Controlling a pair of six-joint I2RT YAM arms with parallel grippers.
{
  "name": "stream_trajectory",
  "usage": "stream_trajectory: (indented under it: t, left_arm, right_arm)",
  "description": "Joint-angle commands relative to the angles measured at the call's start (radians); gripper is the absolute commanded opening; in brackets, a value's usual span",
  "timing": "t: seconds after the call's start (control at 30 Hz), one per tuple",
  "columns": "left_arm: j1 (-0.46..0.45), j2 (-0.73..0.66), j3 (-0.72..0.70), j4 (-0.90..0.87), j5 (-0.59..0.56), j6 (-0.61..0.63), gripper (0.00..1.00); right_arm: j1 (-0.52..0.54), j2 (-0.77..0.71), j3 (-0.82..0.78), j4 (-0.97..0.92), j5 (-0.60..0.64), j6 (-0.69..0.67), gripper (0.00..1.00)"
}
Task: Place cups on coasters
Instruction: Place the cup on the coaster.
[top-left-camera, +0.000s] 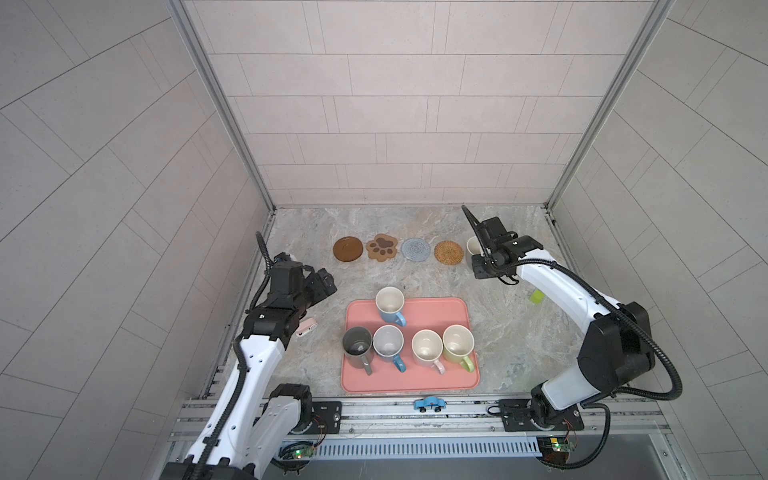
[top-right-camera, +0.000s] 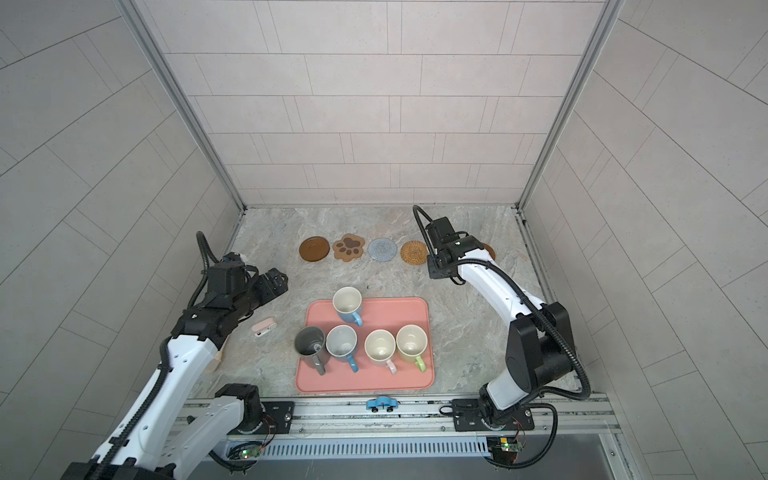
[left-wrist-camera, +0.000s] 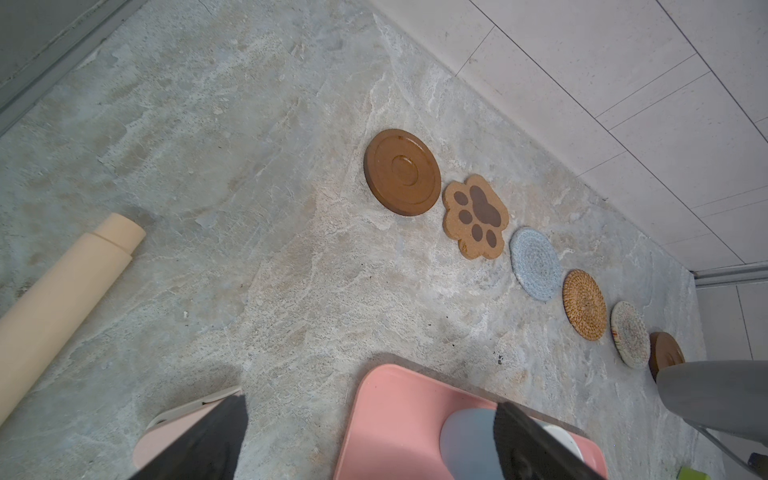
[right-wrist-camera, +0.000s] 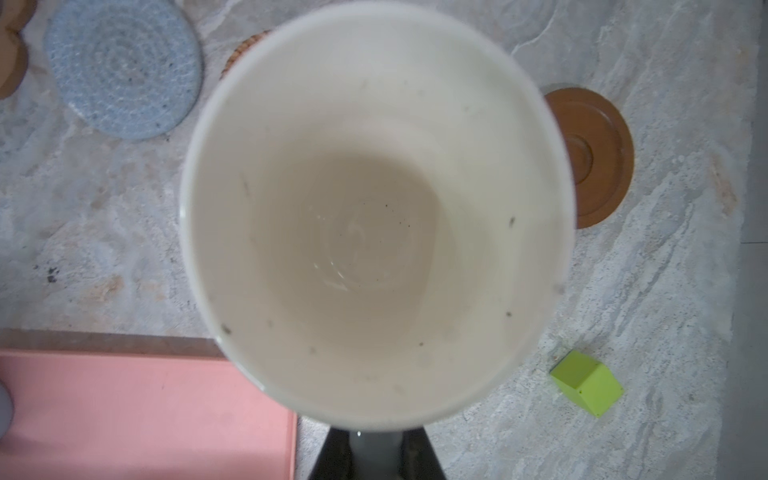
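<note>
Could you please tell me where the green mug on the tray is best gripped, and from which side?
I'd grip the green mug by its handle, from the near, robot side: it stands upright, the handle sticks out that way, unobstructed, while the pink mug crowds its body.

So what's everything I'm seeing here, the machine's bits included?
tray: 1, pink, front middle of the table
mugs on the tray: 5, dark grey, two blue, pink, green, four in a row and one blue behind
coasters: 6, two brown discs, tan paw, blue-grey knit, woven rattan, pale patterned, one row at the back
held mug: 1, grey with cream inside, right end of the coaster row
block: 1, lime green, table's right side
gadget: 1, pink, left of the tray
toy car: 1, blue, on the front rail
roll: 1, cream, table's left side
left fingers: 1 pair, black, open and empty, left of the tray
right fingers: 1 pair, black, shut on the held mug's handle
</note>
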Motion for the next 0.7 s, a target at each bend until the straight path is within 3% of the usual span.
stream_trajectory:
  t: [0.0, 0.23, 0.67]
  left_arm:
    - [-0.002, -0.010, 0.000, 0.010, -0.001, -0.020, 1.00]
    - [-0.003, -0.014, 0.000, 0.016, -0.007, -0.034, 1.00]
    - [-0.002, -0.040, -0.011, 0.016, -0.010, -0.037, 1.00]
  right_arm:
    - [-0.060, 0.017, 0.061, 0.059, -0.028, -0.088, 0.00]
    - [-0.210, 0.087, 0.113, 0.097, -0.143, -0.177, 0.00]
    - [-0.322, 0.203, 0.216, 0.077, -0.160, -0.230, 0.00]
